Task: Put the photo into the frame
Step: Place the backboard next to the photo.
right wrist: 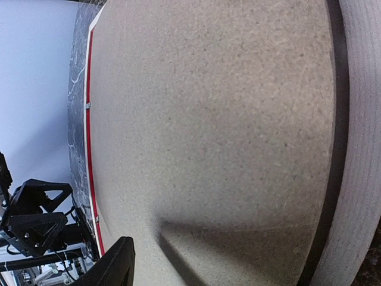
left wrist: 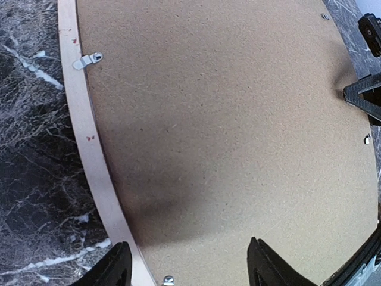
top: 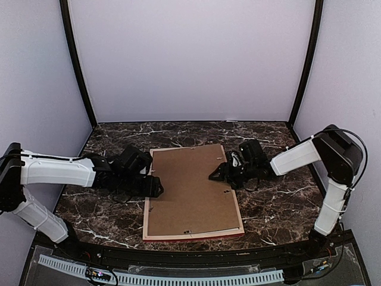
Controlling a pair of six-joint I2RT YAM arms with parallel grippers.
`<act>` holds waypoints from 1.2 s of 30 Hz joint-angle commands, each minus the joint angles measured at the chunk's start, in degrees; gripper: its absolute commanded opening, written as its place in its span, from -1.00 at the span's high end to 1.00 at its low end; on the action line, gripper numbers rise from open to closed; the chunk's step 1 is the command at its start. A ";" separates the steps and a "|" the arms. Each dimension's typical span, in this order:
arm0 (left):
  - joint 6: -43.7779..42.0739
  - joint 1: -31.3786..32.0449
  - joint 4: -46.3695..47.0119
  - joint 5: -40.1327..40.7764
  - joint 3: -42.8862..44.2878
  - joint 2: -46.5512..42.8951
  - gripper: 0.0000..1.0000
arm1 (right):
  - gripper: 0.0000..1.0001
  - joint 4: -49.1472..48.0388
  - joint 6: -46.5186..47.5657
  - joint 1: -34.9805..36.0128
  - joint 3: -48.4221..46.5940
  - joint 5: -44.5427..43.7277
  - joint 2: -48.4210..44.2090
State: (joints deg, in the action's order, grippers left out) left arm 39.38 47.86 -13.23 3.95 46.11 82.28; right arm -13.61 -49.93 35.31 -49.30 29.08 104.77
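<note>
Though seemingly loaded, not yet secured: frame (top: 193,234) face down at centre of marble table (top: 268,208), fibreboard backing (top: 190,185) on top, photo not visible, probably beneath. At 9 o'clock edge left gripper (top: 156,186), at 2 o'clock right gripper (top: 221,174), both jaws apart, holding nothing. Next, probably: swing the metal clips (left wrist: 88,59) over the board, gently. No readable writing or brand.

photo: visible in no view | frame (top: 146,214): front faces down, hidden | right gripper (top: 218,174): one finger (right wrist: 116,265) shows, other finger not seen, grip not clear
</note>
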 commanded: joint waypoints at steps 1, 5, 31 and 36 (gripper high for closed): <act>0.67 0.13 -3.06 3.67 -0.34 -2.11 -0.39 | -0.21 0.52 0.22 1.87 -2.06 -1.84 0.87; -0.61 0.09 -0.67 1.90 -0.01 -1.47 -0.39 | -0.23 2.51 0.79 2.52 -2.89 -3.78 0.87; 0.38 0.21 14.72 -9.03 -1.57 10.04 -0.37 | -0.28 6.49 2.44 3.00 -3.95 -6.03 0.61; 1.71 0.16 13.98 -8.08 -3.31 9.73 -0.36 | -0.29 7.45 2.97 3.00 -4.57 -6.14 0.78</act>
State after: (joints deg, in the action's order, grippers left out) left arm 39.55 47.86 2.24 -4.89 45.17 91.94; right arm -8.16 -48.42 37.65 -52.58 24.51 105.01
